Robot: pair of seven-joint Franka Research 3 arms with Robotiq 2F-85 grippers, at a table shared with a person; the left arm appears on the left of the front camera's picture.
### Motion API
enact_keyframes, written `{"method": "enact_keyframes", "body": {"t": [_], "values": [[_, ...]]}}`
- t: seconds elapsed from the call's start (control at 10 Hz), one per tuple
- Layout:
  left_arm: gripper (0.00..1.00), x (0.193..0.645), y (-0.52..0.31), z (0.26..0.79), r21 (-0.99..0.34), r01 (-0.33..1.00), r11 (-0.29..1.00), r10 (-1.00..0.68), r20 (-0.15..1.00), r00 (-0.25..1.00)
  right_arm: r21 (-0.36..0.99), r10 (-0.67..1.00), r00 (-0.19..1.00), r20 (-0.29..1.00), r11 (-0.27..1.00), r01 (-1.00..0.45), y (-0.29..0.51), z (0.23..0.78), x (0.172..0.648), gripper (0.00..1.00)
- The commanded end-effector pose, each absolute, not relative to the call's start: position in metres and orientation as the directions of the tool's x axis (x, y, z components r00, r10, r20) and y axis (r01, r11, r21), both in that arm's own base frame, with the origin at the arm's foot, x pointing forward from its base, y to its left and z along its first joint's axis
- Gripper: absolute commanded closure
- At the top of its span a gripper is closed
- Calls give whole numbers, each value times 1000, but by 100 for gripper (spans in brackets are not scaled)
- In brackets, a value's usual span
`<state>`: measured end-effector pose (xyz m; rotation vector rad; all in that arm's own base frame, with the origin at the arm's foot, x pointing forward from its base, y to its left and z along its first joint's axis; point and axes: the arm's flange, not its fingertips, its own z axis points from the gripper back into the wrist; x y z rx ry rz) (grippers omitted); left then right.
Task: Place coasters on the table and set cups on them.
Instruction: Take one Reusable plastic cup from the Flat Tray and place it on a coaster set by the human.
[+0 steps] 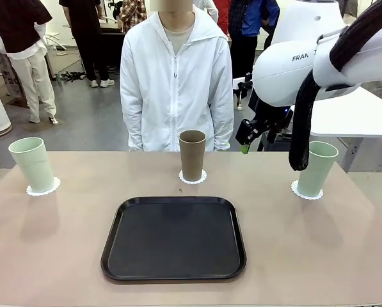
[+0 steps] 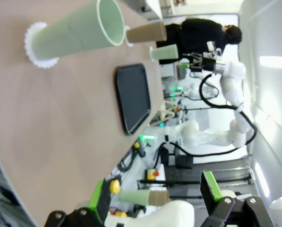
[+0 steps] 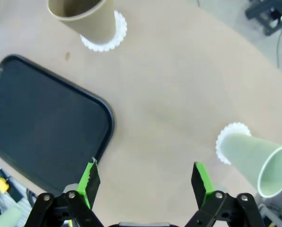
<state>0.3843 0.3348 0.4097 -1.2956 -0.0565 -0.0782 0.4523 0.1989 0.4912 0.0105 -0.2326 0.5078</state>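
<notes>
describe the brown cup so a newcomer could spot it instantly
Start at the black tray in the middle of the beige table. Just beyond its far edge, in front of the person in white, the brown cup stands upright on a white lacy coaster. The other two cups are mint green.

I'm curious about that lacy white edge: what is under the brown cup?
A round white paper coaster lies under the brown cup, on the table. Only its scalloped rim shows; the cup covers its middle.

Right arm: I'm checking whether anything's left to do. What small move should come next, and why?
Probably just lift the right gripper clear and park it. Its fingers are open and empty, and all three cups, green, brown and green, already stand on coasters.
</notes>
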Motion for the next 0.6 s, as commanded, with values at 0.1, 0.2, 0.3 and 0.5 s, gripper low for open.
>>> {"method": "enact_keyframes", "body": {"t": [0.1,0.2,0.3,0.5], "values": [[0,383,335,412,-958,85,275,-25,81,996,-55,483,836,262,872,-487,202,493,451,0],[0,383,335,412,-958,85,275,-25,81,996,-55,483,836,262,872,-487,202,493,451,0],[0,383,335,412,-958,85,275,-25,81,996,-55,483,836,262,872,-487,202,493,451,0],[0,383,335,412,-958,85,275,-25,81,996,-55,483,836,262,872,-487,202,493,451,0]]}}
